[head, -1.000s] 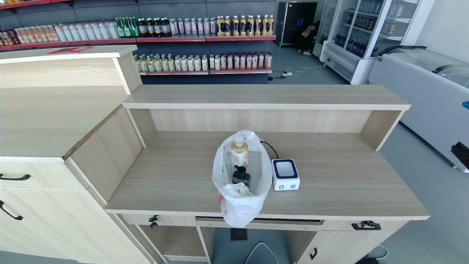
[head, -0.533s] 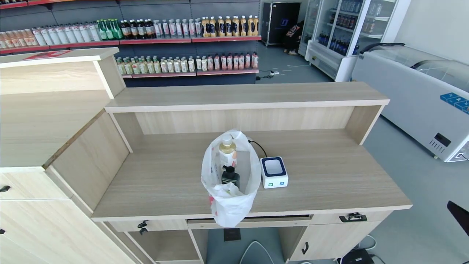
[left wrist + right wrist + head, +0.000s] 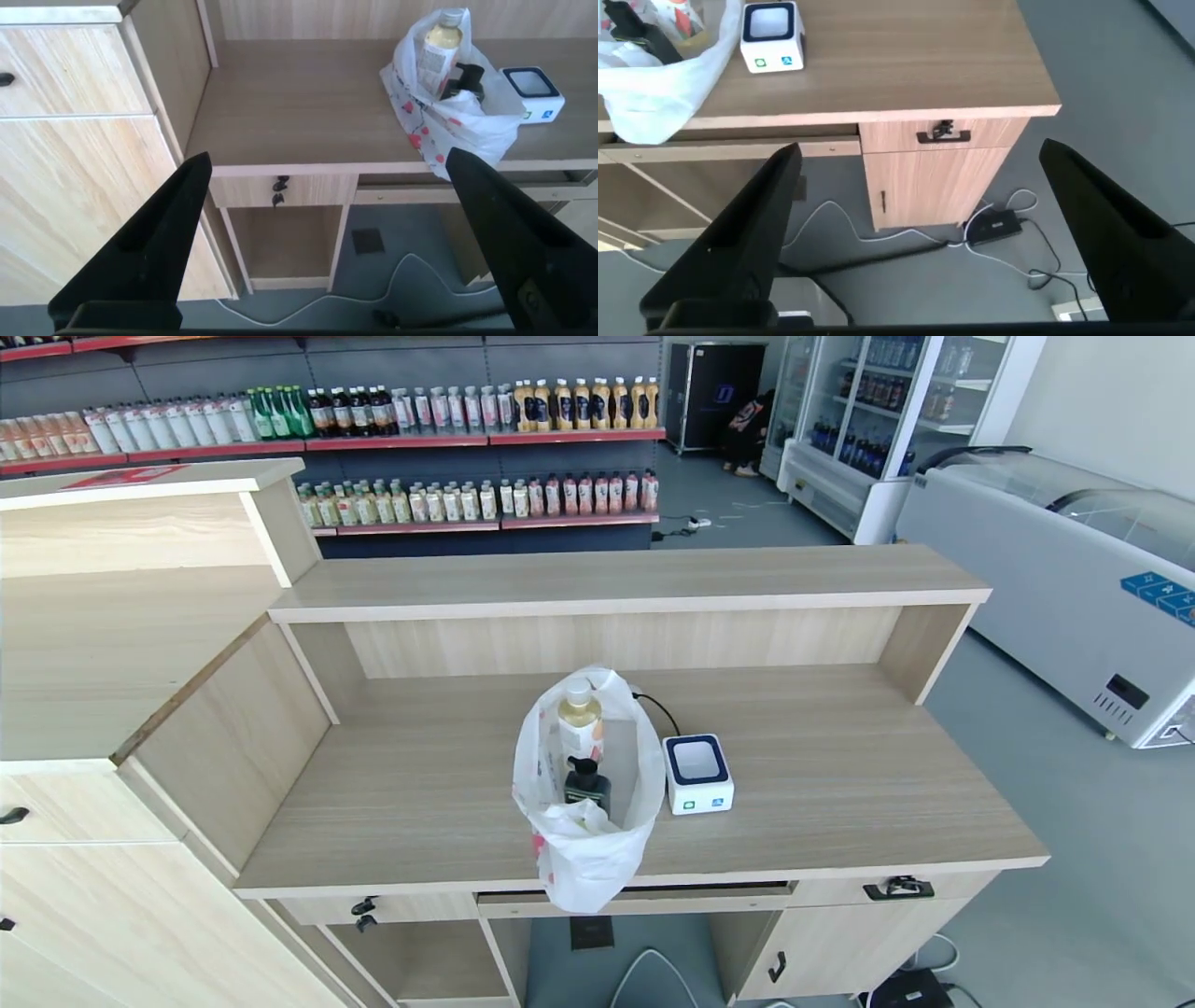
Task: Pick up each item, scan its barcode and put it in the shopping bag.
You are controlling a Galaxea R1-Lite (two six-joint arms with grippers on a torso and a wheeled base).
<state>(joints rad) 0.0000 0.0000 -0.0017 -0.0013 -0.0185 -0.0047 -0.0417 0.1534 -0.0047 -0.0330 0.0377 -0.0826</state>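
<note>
I see the counter point(image 3: 840, 784) as a flat slab of pale wood-grain laminate with a matte finish and square edges. A raised ledge point(image 3: 625, 579) of the same laminate runs along its far side.

The shopping bag point(image 3: 588, 863) stands near the counter's front edge, about midway along it. It is thin, crinkled white plastic with small red prints, its mouth gapes open, and its lower part sags over the front edge. Inside it, a tall clear bottle point(image 3: 580, 719) of pale yellow liquid with a white cap stands upright at the back. In front of that sits a squat dark pump bottle point(image 3: 587, 787) with a black nozzle. Something pale and crumpled lies at the front of the bag; I cannot tell what it is.

Just beside the bag on my right sits the scanner point(image 3: 697, 775), a small white box with rounded corners and a dark-framed glossy window on top. A thin black cable point(image 3: 667, 709) curves away behind it.

My left end effector point(image 3: 327, 159) hangs above counter height, back from the counter, its two dark wedge-shaped fingers point(image 3: 140, 252) spread wide and gripping nothing. My right end effector point(image 3: 920, 147) is likewise above counter height, spread wide and empty.
</note>
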